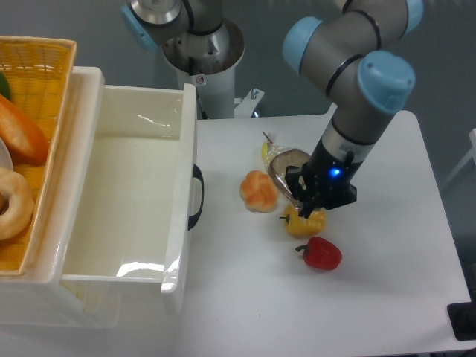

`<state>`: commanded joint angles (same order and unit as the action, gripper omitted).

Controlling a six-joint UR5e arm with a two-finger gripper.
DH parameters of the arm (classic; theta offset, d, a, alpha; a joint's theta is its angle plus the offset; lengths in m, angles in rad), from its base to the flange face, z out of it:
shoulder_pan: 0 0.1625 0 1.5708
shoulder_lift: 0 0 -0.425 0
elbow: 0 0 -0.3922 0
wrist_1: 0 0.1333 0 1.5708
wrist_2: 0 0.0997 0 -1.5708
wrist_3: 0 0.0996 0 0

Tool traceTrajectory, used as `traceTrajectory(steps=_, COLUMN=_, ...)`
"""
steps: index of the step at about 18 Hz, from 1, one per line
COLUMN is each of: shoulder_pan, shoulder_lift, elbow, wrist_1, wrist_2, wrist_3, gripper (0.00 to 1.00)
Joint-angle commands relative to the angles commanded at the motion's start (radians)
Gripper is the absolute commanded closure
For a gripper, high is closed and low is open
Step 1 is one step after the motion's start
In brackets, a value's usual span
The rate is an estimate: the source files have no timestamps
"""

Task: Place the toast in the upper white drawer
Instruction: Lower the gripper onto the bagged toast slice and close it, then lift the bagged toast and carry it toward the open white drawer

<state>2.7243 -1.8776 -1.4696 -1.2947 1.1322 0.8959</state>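
Note:
The toast, a brown slice in a clear crinkly bag with its twisted end pointing up-left, is held in the air above the middle of the table. It hangs tilted from my gripper, which is shut on the slice's right side. The upper white drawer is pulled open on the left, its dark handle facing the table, and nothing shows inside it. About a hand's width of table lies between the toast and the drawer front.
A round orange bun lies just left of the gripper. A yellow pepper sits right below it and a red pepper lower still. The yellow wicker basket with a long loaf stands far left.

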Motion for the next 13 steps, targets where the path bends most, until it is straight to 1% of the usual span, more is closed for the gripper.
traceTrajectory(steps=2, shoulder_pan=0.006, shoulder_lift=0.002, elbow=0.008, wrist_1=0.002, wrist_2=-0.032, wrist_3=-0.008, gripper=1.0)
traceTrajectory(steps=6, shoulder_pan=0.018, shoulder_lift=0.009, elbow=0.032, wrist_1=0.04, wrist_2=-0.153, wrist_3=-0.07, gripper=1.0)
traceTrajectory(steps=7, shoulder_pan=0.025, shoulder_lift=0.018, elbow=0.043, wrist_1=0.043, wrist_2=-0.204, wrist_3=-0.08, gripper=1.0)
traceTrajectory(steps=9, shoulder_pan=0.034, shoulder_lift=0.018, elbow=0.054, wrist_1=0.048, wrist_2=-0.282, wrist_3=-0.08, gripper=1.0)
traceTrajectory(steps=13, shoulder_pan=0.026, shoulder_lift=0.008, elbow=0.058, wrist_1=0.092, wrist_2=-0.406, wrist_3=-0.115, gripper=1.0)
